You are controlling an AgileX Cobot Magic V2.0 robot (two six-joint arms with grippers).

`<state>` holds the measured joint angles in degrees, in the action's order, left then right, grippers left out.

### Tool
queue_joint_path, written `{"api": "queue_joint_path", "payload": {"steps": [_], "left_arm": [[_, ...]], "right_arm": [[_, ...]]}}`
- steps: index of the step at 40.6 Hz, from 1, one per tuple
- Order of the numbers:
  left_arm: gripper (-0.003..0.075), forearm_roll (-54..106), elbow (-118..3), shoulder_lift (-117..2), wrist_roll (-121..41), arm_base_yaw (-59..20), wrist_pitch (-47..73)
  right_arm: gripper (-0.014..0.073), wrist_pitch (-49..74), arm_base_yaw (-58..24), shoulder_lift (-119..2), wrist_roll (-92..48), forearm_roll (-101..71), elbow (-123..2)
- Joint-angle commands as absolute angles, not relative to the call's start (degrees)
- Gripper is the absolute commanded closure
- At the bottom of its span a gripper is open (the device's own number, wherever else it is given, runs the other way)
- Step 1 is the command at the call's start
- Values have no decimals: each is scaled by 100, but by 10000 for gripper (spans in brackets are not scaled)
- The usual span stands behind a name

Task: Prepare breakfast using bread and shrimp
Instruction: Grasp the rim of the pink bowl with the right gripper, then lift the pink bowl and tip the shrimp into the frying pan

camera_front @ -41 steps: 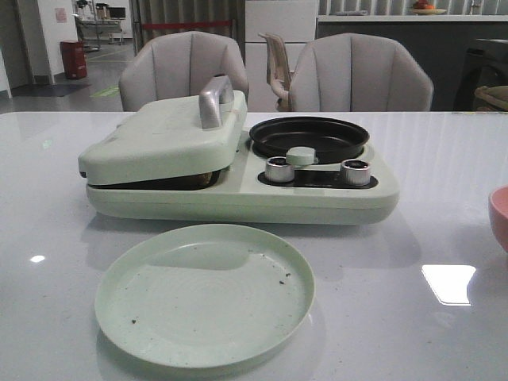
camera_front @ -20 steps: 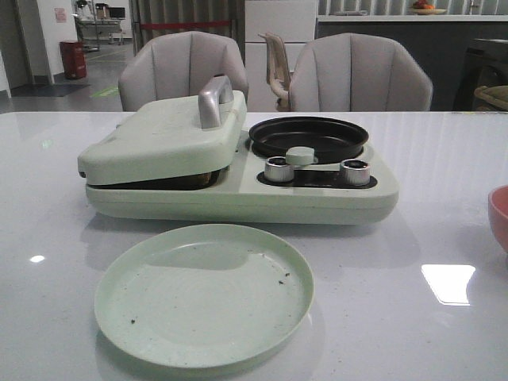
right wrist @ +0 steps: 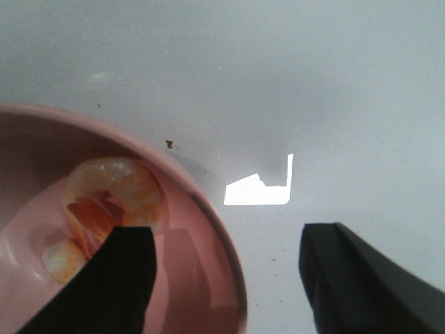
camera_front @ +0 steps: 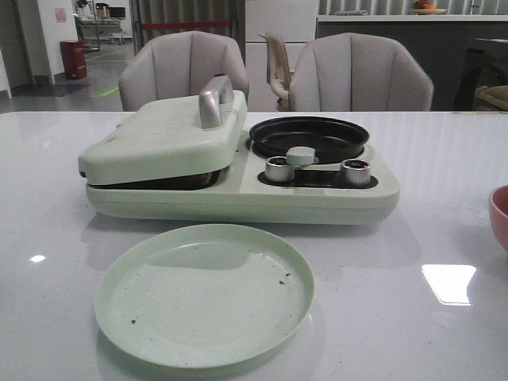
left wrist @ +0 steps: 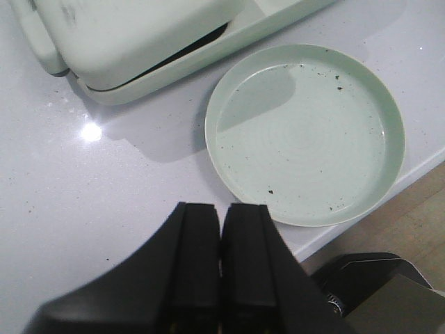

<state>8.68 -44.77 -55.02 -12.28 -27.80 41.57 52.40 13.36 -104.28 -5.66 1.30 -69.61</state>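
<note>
The shrimp (right wrist: 104,202), pink-orange and whitish, lies inside a pink bowl (right wrist: 208,229). My right gripper (right wrist: 229,240) is open just above the bowl's rim, with one finger (right wrist: 125,271) over the inside near the shrimp and the other over the table outside. It holds nothing. My left gripper (left wrist: 222,212) is shut and empty, above the table close to the pale green plate (left wrist: 304,132). No bread shows in any view. Neither gripper appears in the front view.
A pale green breakfast maker (camera_front: 238,186) stands mid-table, with its left lid (camera_front: 163,135) down, a black round pan (camera_front: 309,136) and two knobs. The green plate (camera_front: 205,294) lies in front of it, and the pink bowl (camera_front: 500,216) is at the right edge. The table's edge (left wrist: 389,188) runs beside the plate.
The pink bowl at the front view's right edge looks a little darker than a second ago; nothing else differs.
</note>
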Motion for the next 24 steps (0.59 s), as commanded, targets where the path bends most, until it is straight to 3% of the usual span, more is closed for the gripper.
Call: {"api": "queue_joint_path", "payload": {"steps": [1, 7, 24], "left_arm": [[610, 906, -4607, -5421, -1178, -2818, 3806], [610, 906, -4607, -5421, -1178, -2818, 3806], [610, 885, -4607, -5421, -1178, -2818, 3795]], "right_arm": [[155, 5153, 1375, -10233, -653, 113, -7153], [302, 5167, 1375, -10261, -653, 107, -7153], [562, 5257, 1249, -10029, -765, 129, -7165]]}}
